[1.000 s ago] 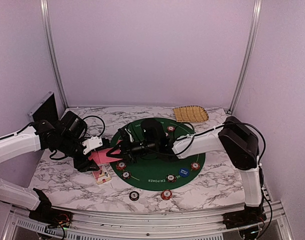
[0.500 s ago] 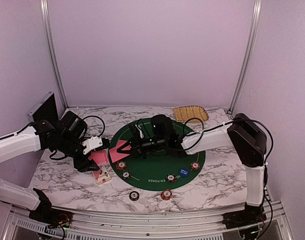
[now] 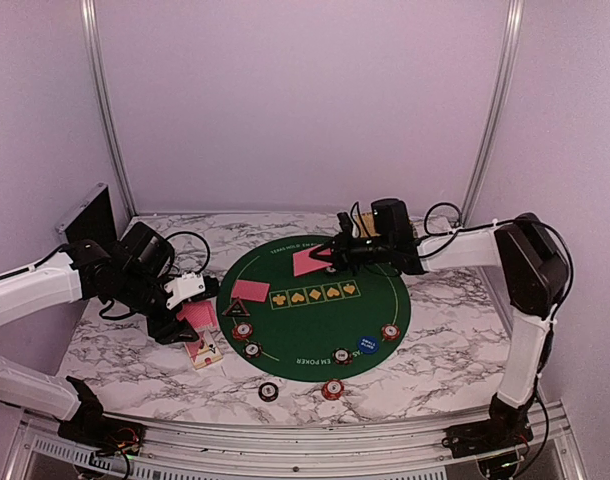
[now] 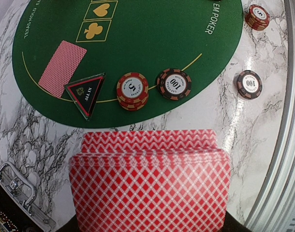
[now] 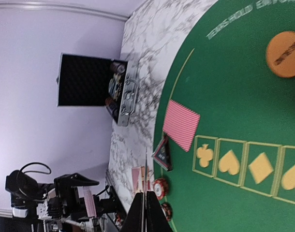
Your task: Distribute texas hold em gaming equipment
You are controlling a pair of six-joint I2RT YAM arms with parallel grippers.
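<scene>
Standing open: case (image 5: 84,79) w/ chips (image 5: 115,83) inside

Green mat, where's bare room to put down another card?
Bare felt between the suit boxes and the blue button, and on the right side of the mat. Crowded at left: card, triangle button, two chips.

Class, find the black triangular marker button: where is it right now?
Top view: the black triangular marker button sits at the green felt mat's left edge, between a face-down red-backed card and a red-and-white chip stack.
</scene>
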